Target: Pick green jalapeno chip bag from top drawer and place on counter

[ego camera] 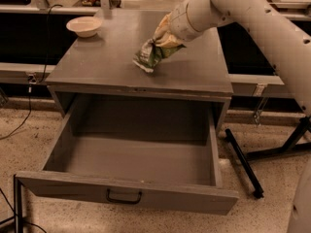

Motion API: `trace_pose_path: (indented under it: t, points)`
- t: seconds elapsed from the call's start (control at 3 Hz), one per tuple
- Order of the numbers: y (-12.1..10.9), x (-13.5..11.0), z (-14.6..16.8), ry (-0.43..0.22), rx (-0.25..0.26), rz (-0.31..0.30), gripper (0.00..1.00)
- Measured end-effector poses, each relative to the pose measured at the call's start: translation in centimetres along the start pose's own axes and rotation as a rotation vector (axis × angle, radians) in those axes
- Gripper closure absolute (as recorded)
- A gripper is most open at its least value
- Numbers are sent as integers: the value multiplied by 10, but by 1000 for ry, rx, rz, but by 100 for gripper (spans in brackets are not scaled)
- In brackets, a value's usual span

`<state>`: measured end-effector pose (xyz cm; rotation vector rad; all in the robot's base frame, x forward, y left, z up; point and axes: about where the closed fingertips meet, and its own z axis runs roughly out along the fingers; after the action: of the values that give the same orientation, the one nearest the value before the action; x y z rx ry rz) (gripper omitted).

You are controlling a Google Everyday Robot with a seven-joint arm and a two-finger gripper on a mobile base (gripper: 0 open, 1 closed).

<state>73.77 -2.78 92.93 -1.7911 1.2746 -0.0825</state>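
Over counter point(97, 67), behind the open top drawer point(136, 159): green jalapeno chip bag point(151, 54), tilted, being released at its upper end by gripper point(164, 35), lower corner at or just off the surface. Finish releasing it near mid-counter, well apart from white bowl point(84, 25) and back from the front edge, then lift straight up. Cannot tell whether the corner touches; gripper fingers visible above the foil, arm cut off at right.
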Motion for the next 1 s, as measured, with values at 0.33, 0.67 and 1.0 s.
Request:
trace_pose_path:
  t: [0.33, 0.67, 1.0]
  points:
    - [5, 19, -10, 51, -25, 27, 6]
    - [16, 33, -17, 96, -69, 44, 0]
    - [35, 42, -35, 138, -136, 54, 0]
